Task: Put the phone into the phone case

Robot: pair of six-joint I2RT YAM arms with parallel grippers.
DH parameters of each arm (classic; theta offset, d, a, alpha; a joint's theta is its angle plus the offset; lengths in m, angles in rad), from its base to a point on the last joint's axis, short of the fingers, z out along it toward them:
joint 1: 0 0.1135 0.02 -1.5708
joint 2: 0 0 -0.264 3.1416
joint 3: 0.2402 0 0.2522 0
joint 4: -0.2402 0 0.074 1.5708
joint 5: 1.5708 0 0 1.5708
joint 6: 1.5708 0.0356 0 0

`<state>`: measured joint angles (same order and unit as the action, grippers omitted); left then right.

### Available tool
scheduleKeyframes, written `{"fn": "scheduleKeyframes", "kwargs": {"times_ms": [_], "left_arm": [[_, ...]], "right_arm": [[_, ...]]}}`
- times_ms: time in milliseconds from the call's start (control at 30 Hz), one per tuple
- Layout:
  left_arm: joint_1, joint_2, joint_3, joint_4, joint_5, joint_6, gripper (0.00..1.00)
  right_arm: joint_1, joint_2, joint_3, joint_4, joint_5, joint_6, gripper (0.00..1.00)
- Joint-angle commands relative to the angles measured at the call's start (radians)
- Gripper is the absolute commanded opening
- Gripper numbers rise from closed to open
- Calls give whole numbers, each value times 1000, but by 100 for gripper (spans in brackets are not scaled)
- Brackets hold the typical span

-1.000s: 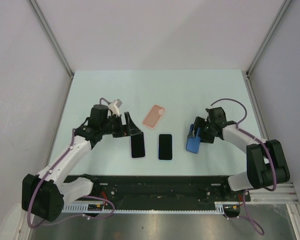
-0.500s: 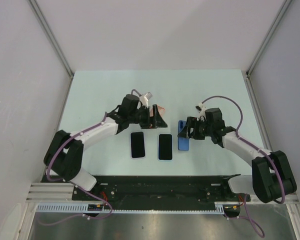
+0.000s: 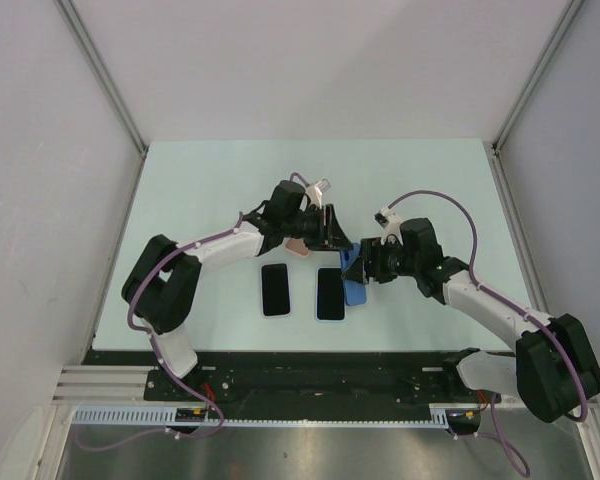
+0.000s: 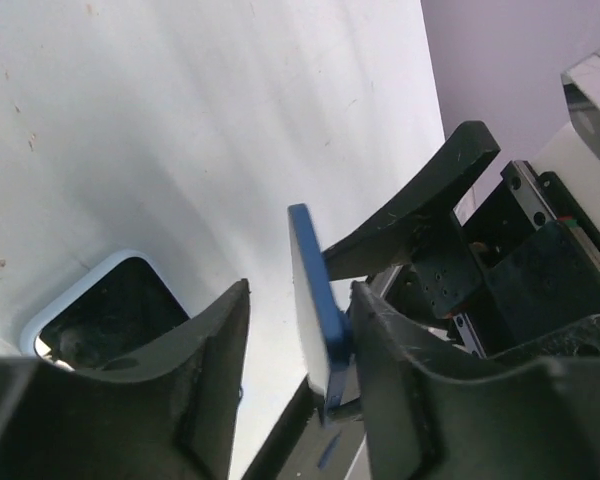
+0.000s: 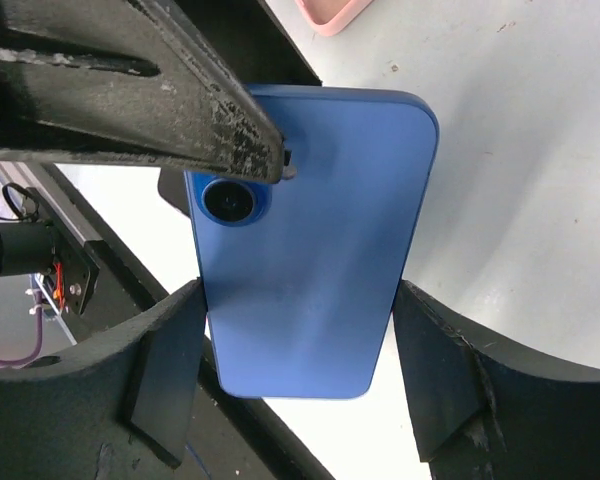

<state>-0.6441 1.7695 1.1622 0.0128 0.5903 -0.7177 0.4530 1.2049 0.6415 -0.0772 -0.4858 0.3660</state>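
Note:
The blue phone (image 3: 356, 291) hangs tilted above the table, with my right gripper (image 3: 360, 270) shut on its long edges. In the right wrist view its back and camera lens face me (image 5: 310, 250) between the fingers of that gripper (image 5: 300, 335). My left gripper (image 3: 341, 246) stands open around the phone's far end. In the left wrist view the phone (image 4: 308, 285) shows edge-on between the jaws (image 4: 298, 305). It touches the right finger (image 4: 400, 370), and a gap remains on the left side. The pink phone case (image 3: 296, 246) lies flat, partly hidden under the left wrist.
A black phone (image 3: 274, 289) and a black slab with a pale rim (image 3: 330, 294) lie side by side on the pale table (image 3: 200, 200) in front of the grippers. The pale-rimmed one (image 4: 105, 310) sits just below my left fingers. Grey walls enclose the table.
My left arm swung right from the black phone, past the pink case, to the blue phone, and its jaws narrowed. The right gripper carried the blue phone leftward toward it.

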Motion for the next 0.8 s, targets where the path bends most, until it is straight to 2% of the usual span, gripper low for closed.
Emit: {"fn": "scheduleKeyframes", "kwargs": {"times_ms": [0, 67, 100, 133, 167, 200, 267, 300, 533, 633, 767], "left_arm": [[-3, -2, 14, 18, 25, -2, 38], [-3, -7, -1, 18, 32, -9, 31], [-5, -11, -4, 18, 35, -18, 23], [-5, -12, -7, 18, 39, -25, 20], [-5, -13, -9, 13, 45, -31, 17], [-3, -16, -7, 9, 45, -46, 12], [-5, -16, -6, -5, 49, -58, 7], [-3, -18, -4, -5, 49, -69, 0], [0, -21, 43, -115, 2, -101, 0], [7, -31, 53, -142, -32, -137, 0], [12, -50, 63, -143, -86, -193, 0]], "right_arm": [[9, -38, 10, 65, 9, 13, 62], [12, -36, 12, 65, 15, 19, 63], [13, -33, 18, 60, 19, 21, 66], [16, -31, 23, 53, 39, 21, 69], [18, -30, 27, 44, 55, 21, 73], [24, -28, 36, 16, 73, 19, 86], [47, -31, 66, -15, 128, 7, 90], [59, -36, 75, -50, 151, 5, 90], [205, -68, 170, -206, 484, -1, 86], [301, -59, 198, -240, 655, 25, 82], [392, -7, 202, -226, 783, 91, 71]]}}
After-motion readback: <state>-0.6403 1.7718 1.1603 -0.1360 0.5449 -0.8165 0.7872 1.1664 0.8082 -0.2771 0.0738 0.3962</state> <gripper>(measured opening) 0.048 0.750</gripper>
